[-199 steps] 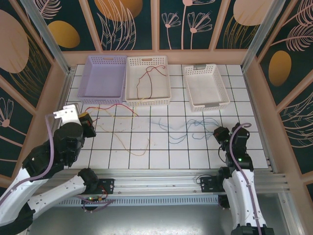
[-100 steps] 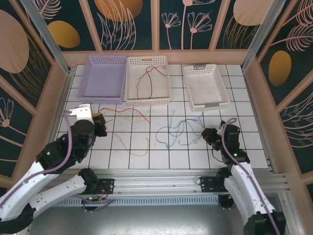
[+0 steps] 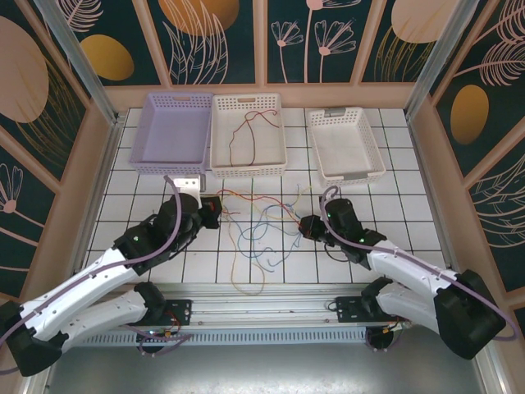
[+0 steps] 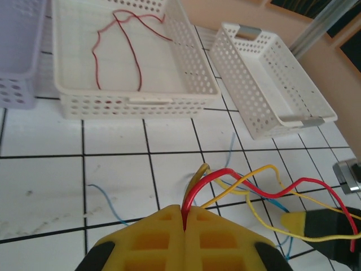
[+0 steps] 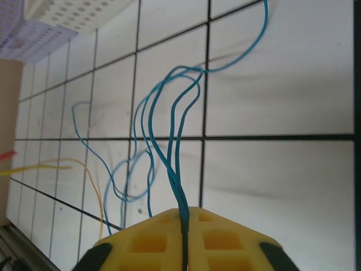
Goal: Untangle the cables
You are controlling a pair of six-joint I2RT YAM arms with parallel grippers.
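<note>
**Both grippers clamp strands of the tangle at mid-table**

Closest to the arm bases, a loose yellow-orange cable (image 3: 239,277) loops toward the near edge of the tiled table (image 3: 394,205).

Just beyond it, the two grippers face each other across the cables (image 3: 262,230), a loose knot of blue, red and yellow strands spread over the middle tiles.

The left gripper (image 3: 212,215) (image 4: 184,212) sits at the knot's left side. Its yellow jaws are pressed together, pinching a red cable (image 4: 304,180) and a yellow cable (image 4: 269,166). In the left wrist view both rise from the pinch and fan out to the right in wavy arcs above the tiles. A thin blue strand (image 4: 110,203) lies flat on the table just ahead of them.

The right gripper (image 3: 308,227) (image 5: 184,217) sits at the knot's right side. Its jaws are closed on a bundle of blue cables (image 5: 179,197). In the right wrist view these leave the pinch together, then split into several loops across the tiles. A yellow strand (image 5: 96,186) runs beside them at the left.

Farther back, three baskets stand in a row against the far edge. The lilac basket (image 3: 164,167) (image 4: 14,90) is at the left, touching the middle white basket (image 3: 248,171) (image 4: 135,101). A dark red cable (image 3: 232,152) (image 4: 96,59) lies curled inside this middle one, apart from the tangle. The right white basket (image 3: 353,176) (image 4: 242,96) stands a little apart from the other two.
</note>
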